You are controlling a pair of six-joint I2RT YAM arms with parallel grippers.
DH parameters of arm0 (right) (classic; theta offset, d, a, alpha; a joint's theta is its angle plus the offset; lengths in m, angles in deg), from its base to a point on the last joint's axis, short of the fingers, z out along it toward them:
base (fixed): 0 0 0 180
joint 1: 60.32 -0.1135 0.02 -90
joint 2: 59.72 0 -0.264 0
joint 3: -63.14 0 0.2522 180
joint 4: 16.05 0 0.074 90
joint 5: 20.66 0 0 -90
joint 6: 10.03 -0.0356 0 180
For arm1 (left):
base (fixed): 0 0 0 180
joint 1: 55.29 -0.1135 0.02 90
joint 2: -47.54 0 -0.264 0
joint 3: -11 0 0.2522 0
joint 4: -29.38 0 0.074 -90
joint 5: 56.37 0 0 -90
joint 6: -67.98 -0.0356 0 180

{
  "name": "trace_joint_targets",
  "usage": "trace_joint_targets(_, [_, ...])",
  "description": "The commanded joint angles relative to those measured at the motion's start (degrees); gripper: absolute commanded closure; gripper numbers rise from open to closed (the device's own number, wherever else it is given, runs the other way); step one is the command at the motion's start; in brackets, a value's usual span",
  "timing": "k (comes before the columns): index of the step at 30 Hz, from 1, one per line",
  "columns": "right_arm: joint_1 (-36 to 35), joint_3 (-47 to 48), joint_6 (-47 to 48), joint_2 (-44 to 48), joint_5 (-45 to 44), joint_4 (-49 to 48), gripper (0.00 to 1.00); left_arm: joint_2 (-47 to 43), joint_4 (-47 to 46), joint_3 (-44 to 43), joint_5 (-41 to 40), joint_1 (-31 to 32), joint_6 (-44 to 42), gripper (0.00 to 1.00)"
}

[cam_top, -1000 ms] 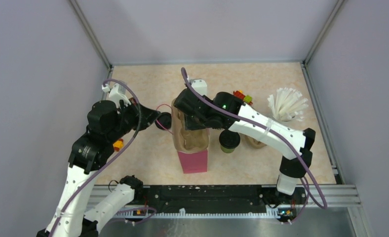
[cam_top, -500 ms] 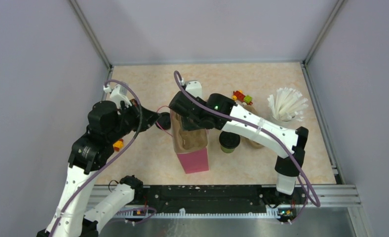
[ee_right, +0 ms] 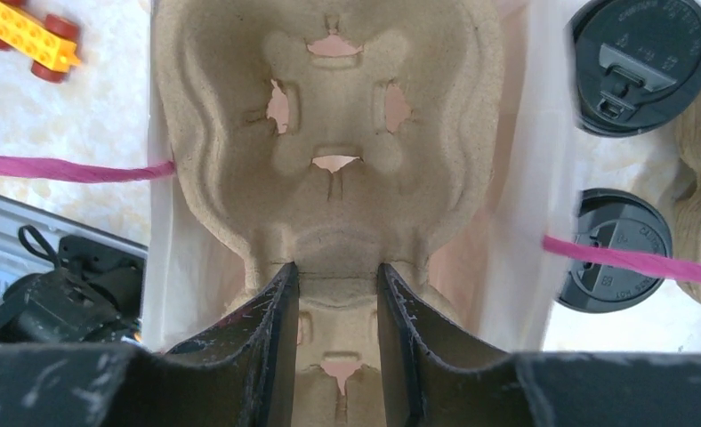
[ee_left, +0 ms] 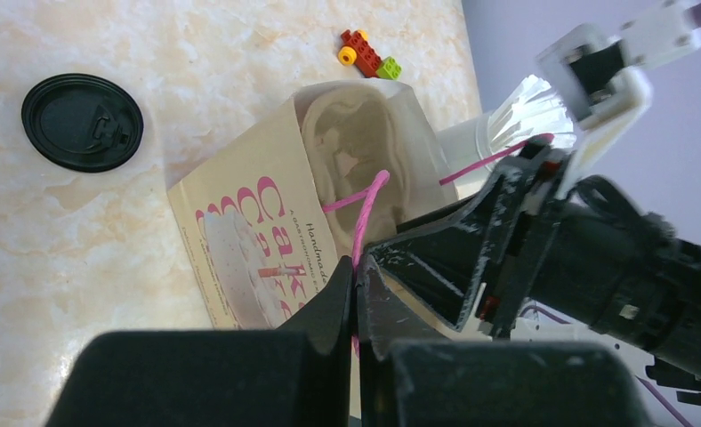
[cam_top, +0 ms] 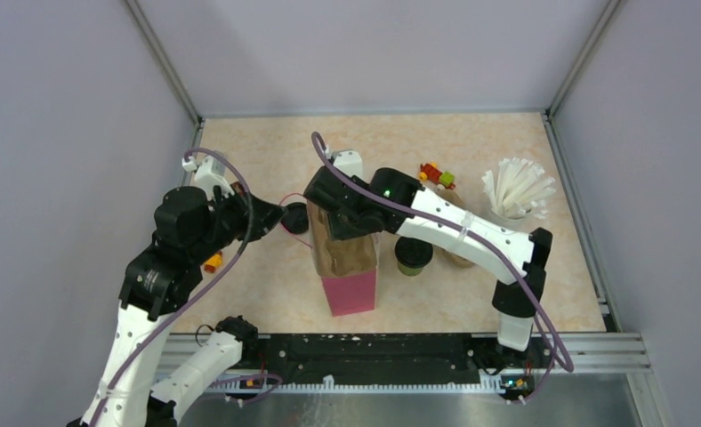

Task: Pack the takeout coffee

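Two black-lidded takeout coffee cups stand on the table, both right of the pink paper bag (cam_top: 351, 292). In the right wrist view their lids (ee_right: 642, 62) (ee_right: 618, 249) show from above. My right gripper (ee_right: 336, 276) is shut on the middle ridge of the brown pulp cup carrier (ee_right: 329, 116), which sits tilted inside the bag's mouth. My left gripper (ee_left: 356, 277) is shut on the bag's pink string handle (ee_left: 365, 209) and holds it out to the left. Neither gripper touches a cup.
A second pulp carrier (cam_top: 460, 255) lies right of the near cup. A pale cup of white straws (cam_top: 516, 191) stands at the back right. Small toy bricks (cam_top: 436, 173) lie behind the bag. Walls close in the left, back and right sides.
My right gripper has barely moved and still holds the carrier in the bag. My left arm has stayed about where it was with the handle still held.
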Motion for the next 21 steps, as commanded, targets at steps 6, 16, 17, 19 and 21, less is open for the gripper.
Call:
trace_joint_targets(6, [-1.4,-5.4,-0.4,3.0,1.5,1.0,0.69,-0.1,-0.5,0.2,-1.7,0.0,-0.8,1.0])
trace_joint_targets(16, [-1.4,-7.4,1.1,0.3,-1.4,-5.9,0.62,-0.2,-1.6,0.9,-0.6,0.0,0.1,1.0])
trace_joint_targets(17, [-1.4,-7.3,0.9,0.0,-1.5,-5.6,0.61,-0.2,-1.4,1.0,-0.6,0.0,0.1,1.0])
trace_joint_targets(19, [-1.4,-7.2,0.4,-0.1,-1.6,-5.1,0.59,-0.3,-1.3,1.0,-0.6,0.0,0.3,1.0])
trace_joint_targets(21, [-1.5,-7.2,0.3,0.1,-2.3,-4.9,0.57,-0.6,-1.2,1.3,-0.6,0.0,0.5,1.0])
